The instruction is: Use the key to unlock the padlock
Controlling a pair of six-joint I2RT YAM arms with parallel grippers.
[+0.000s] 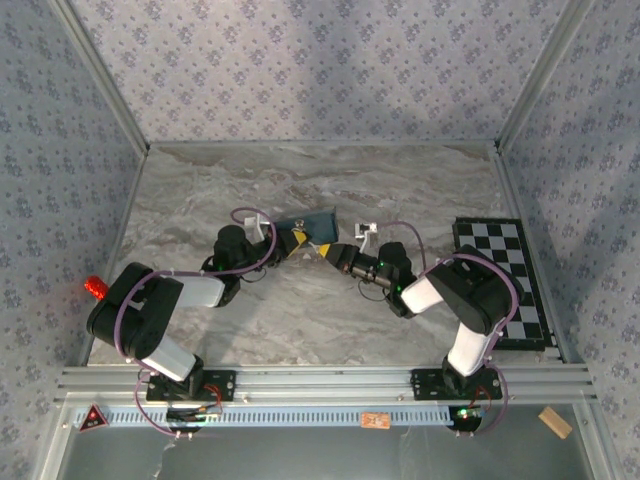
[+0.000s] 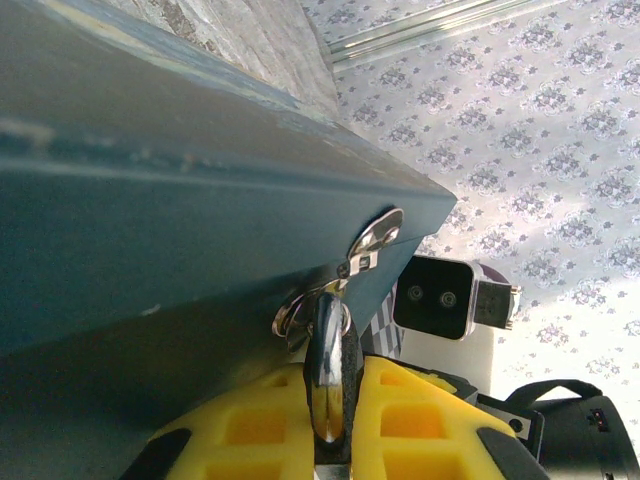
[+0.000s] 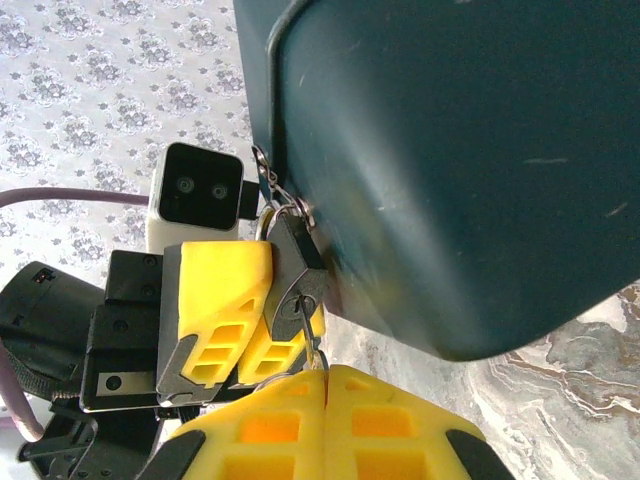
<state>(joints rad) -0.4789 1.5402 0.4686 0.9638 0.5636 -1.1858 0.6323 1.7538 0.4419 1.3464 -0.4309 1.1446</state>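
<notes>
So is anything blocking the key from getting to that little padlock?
Nothing visible stands in the way. The right gripper holds the key, whose tip already looks seated in the padlock. The left gripper clamps the padlock where it hangs from the dark blue box.

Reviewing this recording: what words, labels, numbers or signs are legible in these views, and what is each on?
No text here is legible.
The red triangle sign on the near frame: too small to read.
The orange tag on that frame: blurred.
The padlock: no readable marking.
</notes>
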